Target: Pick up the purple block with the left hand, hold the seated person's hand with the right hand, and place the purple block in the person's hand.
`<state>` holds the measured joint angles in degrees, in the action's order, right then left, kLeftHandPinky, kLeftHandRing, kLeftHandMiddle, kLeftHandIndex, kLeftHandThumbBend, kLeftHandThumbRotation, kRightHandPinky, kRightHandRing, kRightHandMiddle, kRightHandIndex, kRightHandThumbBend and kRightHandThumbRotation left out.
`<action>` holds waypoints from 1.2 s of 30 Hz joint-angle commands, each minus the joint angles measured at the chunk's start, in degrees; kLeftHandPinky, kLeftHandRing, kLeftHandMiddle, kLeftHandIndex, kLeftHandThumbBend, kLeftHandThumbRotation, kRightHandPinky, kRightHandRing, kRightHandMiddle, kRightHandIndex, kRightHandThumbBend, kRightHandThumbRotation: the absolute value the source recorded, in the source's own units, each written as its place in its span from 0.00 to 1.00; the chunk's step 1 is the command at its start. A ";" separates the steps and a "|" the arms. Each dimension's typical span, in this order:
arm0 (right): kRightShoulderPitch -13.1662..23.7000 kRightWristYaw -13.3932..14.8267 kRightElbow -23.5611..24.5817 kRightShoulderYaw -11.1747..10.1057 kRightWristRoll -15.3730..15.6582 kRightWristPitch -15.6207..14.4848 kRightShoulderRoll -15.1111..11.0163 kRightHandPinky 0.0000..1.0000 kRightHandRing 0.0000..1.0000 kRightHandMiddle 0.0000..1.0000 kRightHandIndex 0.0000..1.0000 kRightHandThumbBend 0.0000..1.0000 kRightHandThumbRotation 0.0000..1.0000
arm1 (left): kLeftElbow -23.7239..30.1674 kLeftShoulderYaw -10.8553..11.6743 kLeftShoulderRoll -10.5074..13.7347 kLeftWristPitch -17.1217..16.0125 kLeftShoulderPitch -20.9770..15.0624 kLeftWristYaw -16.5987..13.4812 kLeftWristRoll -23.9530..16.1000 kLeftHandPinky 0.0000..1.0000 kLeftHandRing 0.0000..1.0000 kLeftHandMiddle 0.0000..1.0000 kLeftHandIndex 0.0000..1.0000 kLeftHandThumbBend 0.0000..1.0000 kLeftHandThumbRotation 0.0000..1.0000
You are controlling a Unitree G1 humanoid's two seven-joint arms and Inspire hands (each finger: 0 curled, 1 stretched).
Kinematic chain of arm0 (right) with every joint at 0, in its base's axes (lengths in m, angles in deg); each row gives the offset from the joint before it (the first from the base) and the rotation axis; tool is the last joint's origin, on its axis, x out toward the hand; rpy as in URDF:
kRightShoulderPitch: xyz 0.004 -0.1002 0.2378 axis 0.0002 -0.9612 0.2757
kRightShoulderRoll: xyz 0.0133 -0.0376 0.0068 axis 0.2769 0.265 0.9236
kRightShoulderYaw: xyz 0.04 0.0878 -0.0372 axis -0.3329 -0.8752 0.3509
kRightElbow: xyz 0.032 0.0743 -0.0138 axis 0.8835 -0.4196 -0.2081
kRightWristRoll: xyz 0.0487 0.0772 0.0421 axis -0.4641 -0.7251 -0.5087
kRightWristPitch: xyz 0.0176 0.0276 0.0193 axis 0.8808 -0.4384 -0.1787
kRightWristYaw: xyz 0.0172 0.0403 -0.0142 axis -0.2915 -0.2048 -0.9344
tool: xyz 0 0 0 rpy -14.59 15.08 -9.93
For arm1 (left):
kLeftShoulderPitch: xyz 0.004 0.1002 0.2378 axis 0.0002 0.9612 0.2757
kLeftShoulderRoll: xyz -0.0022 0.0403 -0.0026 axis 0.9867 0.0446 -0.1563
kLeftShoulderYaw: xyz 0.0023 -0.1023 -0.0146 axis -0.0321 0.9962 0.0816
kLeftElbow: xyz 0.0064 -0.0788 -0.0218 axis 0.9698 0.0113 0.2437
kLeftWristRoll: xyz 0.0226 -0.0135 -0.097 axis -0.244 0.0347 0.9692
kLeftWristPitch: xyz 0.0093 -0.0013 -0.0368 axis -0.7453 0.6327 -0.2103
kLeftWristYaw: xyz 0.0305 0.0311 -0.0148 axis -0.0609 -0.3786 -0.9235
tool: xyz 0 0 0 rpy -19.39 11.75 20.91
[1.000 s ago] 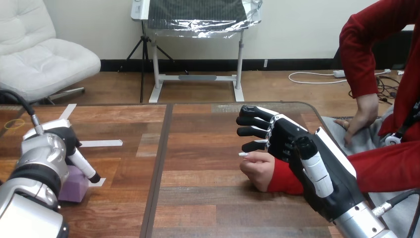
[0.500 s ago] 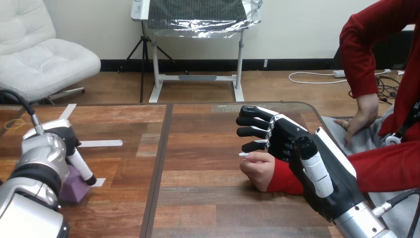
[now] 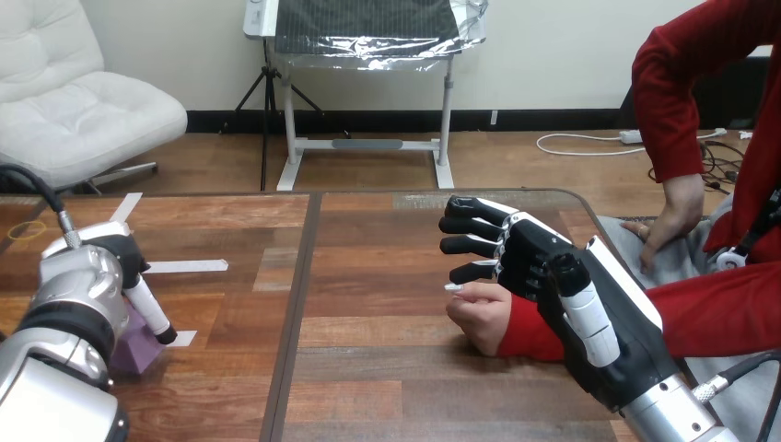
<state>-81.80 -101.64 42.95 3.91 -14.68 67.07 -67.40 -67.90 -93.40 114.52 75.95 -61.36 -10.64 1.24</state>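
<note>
The purple block [image 3: 129,345] lies on the wooden table [image 3: 387,387] at the near left, mostly covered by my left hand [image 3: 87,276]. That hand sits over the block, with its thumb [image 3: 152,318] laid against the block's right side; its fingers are hidden behind the hand. The person's hand [image 3: 479,318], closed in a fist with a red sleeve behind it, rests on the table right of centre. My right hand [image 3: 543,267] stands just behind and over that fist and wrist, fingers straight and reaching left past it, not curled round it.
Three strips of white tape [image 3: 189,266] lie on the table near my left hand. A dark seam [image 3: 299,304] runs down the table's middle. The person's other hand [image 3: 663,226] rests off the table at the right.
My left thumb has swung down and left against the purple block, and less of the block shows. My right hand and the person's fist have stayed still.
</note>
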 commanded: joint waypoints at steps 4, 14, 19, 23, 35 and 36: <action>2.31 0.41 2.95 -0.47 -0.20 1.54 0.05 0.70 0.80 0.82 0.83 0.91 1.00 | 0.67 0.07 0.68 -0.07 -4.79 -1.39 0.06 0.56 0.81 0.87 0.87 0.81 0.18; 2.32 0.27 2.93 -0.48 -0.37 1.37 -0.02 0.69 0.80 0.83 0.83 0.90 1.00 | 1.20 1.19 0.70 0.28 -4.74 -2.05 1.10 0.52 0.80 0.88 0.87 0.76 0.29; 2.30 0.22 3.10 -0.49 -0.59 1.02 -0.07 0.69 0.80 0.83 0.83 0.91 1.00 | 1.50 1.05 0.82 0.31 -4.77 -2.02 1.14 0.52 0.81 0.89 0.87 0.76 0.31; 2.38 0.15 3.06 -0.55 -0.72 1.13 -0.07 0.69 0.80 0.83 0.83 0.91 1.00 | 1.68 0.52 0.93 0.48 -4.90 -1.88 0.65 0.50 0.80 0.89 0.87 0.76 0.33; 2.44 0.49 3.02 -0.58 -0.29 1.30 -0.02 0.69 0.80 0.83 0.83 0.90 1.00 | 1.55 0.38 0.83 1.65 -5.19 -1.09 0.60 0.52 0.82 0.91 0.89 0.75 0.35; 2.42 0.53 3.04 -0.59 -0.30 1.25 0.00 0.69 0.80 0.82 0.83 0.90 1.00 | 1.43 0.33 0.85 1.63 -5.15 -1.14 0.55 0.52 0.82 0.91 0.89 0.75 0.35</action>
<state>-81.80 -101.63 42.95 3.91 -14.67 67.10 -67.42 -67.86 -92.79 114.52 77.35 -61.65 -11.48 2.06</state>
